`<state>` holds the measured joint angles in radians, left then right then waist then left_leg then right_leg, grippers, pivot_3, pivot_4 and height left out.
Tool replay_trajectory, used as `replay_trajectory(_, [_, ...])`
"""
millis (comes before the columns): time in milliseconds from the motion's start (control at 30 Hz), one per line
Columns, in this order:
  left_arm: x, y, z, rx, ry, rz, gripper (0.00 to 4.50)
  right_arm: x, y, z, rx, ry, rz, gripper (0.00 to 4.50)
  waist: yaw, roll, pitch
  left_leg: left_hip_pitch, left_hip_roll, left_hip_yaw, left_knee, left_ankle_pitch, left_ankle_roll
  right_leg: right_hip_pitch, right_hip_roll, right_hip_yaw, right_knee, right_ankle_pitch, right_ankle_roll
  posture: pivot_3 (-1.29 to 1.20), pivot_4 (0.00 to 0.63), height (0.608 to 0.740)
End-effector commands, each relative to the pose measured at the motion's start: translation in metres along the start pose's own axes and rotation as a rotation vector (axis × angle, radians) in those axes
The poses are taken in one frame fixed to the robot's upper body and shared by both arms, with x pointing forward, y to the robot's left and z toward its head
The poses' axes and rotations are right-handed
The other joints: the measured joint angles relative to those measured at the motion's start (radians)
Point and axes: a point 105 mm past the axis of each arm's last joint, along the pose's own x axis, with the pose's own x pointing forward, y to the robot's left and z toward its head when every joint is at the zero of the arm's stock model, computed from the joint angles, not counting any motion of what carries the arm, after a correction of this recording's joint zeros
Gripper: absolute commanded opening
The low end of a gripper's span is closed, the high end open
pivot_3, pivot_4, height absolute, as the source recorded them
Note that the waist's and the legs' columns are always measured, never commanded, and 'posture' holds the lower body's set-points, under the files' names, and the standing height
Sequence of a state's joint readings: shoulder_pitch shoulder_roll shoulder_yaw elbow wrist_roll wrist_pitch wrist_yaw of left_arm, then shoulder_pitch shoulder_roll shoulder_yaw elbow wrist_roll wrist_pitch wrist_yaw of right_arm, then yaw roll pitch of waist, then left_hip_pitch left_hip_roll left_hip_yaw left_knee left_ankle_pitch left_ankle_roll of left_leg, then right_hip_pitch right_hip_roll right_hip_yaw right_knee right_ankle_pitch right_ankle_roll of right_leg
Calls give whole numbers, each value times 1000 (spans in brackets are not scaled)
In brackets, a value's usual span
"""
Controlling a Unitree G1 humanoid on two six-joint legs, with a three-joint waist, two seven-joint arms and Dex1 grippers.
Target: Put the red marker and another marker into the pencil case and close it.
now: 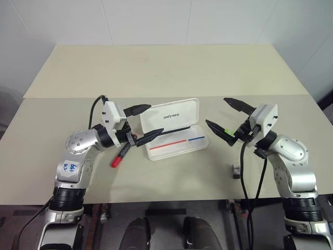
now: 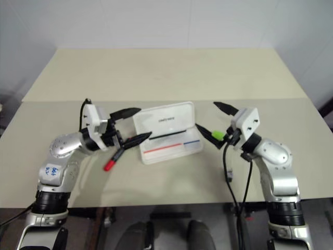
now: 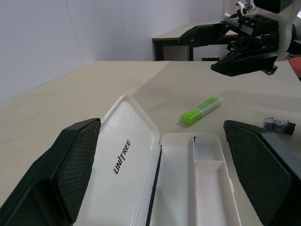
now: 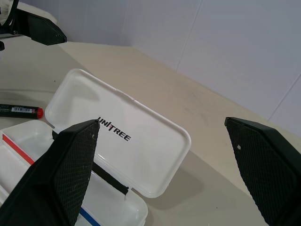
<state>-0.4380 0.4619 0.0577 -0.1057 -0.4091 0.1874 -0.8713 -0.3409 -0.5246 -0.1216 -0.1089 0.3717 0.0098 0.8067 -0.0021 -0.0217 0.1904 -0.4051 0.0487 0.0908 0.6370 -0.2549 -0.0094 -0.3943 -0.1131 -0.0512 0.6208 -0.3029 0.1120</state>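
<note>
The white pencil case [image 1: 174, 130] lies open mid-table, its lid [image 3: 124, 155] tipped back and its tray [image 3: 207, 183] empty. The red marker [image 1: 120, 155] lies on the table left of the case, red cap toward the front edge, under my left arm. The lime-green marker [image 2: 218, 135] lies right of the case, partly hidden behind my right gripper's lower finger. My left gripper [image 1: 156, 119] hovers open above the case's left end, holding nothing. My right gripper [image 1: 216, 110] hovers open right of the case, above the green marker, also holding nothing.
A small grey block [image 1: 236, 170] sits near the front edge on the right, beside my right arm's cable. A second tabletop [image 1: 166, 67] joins behind, bare up to the white wall. Another desk [image 3: 188, 35] stands in the background.
</note>
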Motion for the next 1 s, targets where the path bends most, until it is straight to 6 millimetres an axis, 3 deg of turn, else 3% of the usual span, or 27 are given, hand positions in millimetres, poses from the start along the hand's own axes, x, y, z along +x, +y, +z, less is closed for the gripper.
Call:
replay_trajectory(33, [0, -1, 9, 37, -17, -20, 4471, 0, -2, 13, -18, -37, 13, 4500, 0, 0, 0, 0, 0, 0, 0, 0, 0, 0, 0, 0, 0, 0, 0, 0, 150, 740])
replay_trajectory(600, [-2, -5, -5, 27, 58, -133, 4471, -3, 20, 15, 37, 3, 177, 4500, 0, 0, 0, 0, 0, 0, 0, 0, 0, 0, 0, 0, 0, 0, 0, 0, 150, 740])
replay_trajectory(800, [3, -14, -2, 24, 61, -220, 2524, -11, 21, 19, 34, 29, 181, 4500, 1, 0, 0, 0, 0, 0, 0, 0, 0, 0, 0, 0, 0, 0, 0, 0, 150, 740])
replay_trajectory(1000, [1, -23, -10, 63, 136, -301, 2524, -19, 23, 22, 39, 64, 195, 4500, 2, 0, 0, 0, 0, 0, 0, 0, 0, 0, 0, 0, -1, 0, 0, 0, 150, 740])
